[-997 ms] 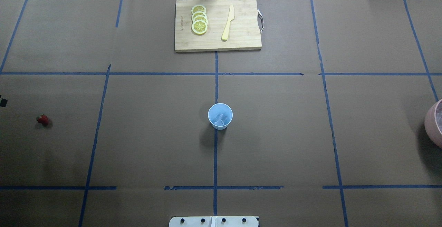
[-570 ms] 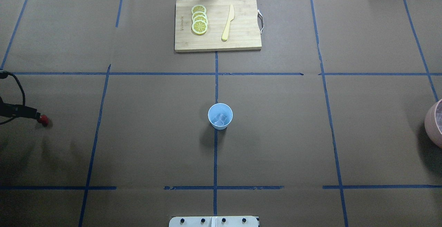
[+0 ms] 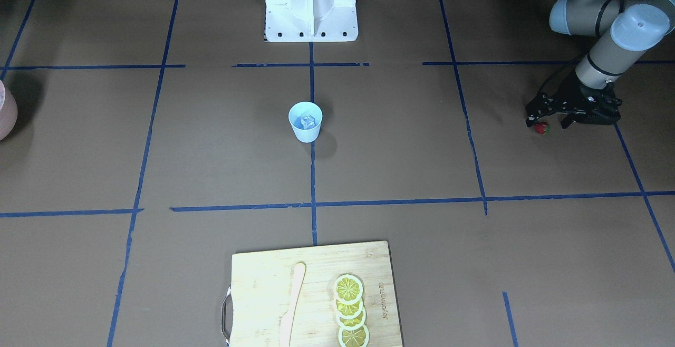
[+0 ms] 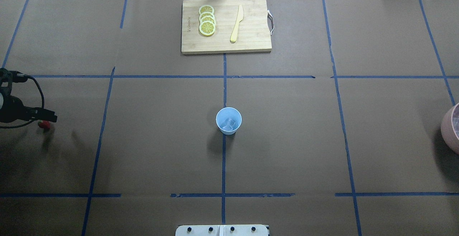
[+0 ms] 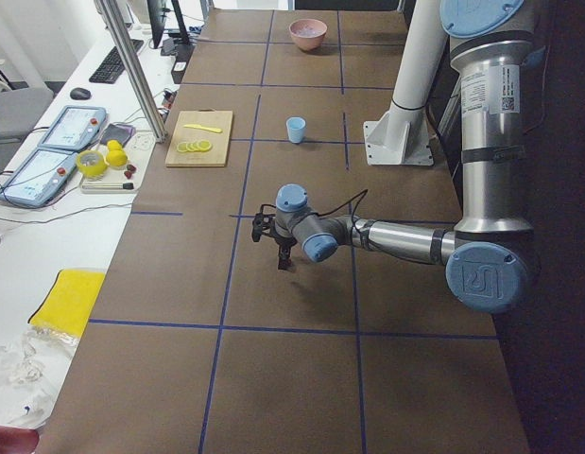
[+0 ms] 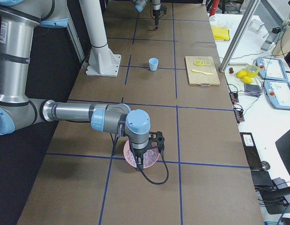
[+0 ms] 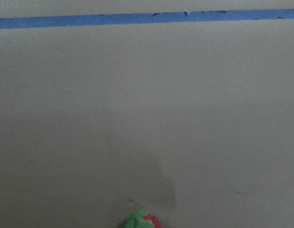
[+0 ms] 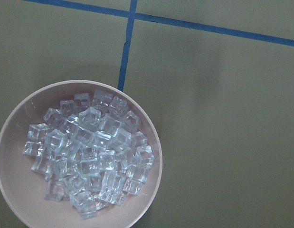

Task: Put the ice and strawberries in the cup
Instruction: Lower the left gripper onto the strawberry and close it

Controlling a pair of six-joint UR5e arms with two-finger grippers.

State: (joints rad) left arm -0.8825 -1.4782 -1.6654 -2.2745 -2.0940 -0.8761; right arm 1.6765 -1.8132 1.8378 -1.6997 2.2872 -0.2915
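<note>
Strawberry (image 3: 541, 128) lay at the front view's 3 o'clock on the bench (image 3: 422, 152), just under the spread left hand (image 3: 547, 122). Overhead, the central cup (image 4: 228, 121) held ice (image 4: 229, 123). From the right-side view, I could not tell the right hand's grip. Berry pickup seemed underway; next, lower and pinch.

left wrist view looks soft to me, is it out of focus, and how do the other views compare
Left wrist view: yes, hazy and soft; the strawberry is smeared and cut by the bottom edge, and the blue tape is fuzzy-edged. Right wrist view: sharp, with the ice in the pink bowl showing as distinct cubes. Overhead view: crisp, the cup casting a soft shadow toward the robot's side.
</note>
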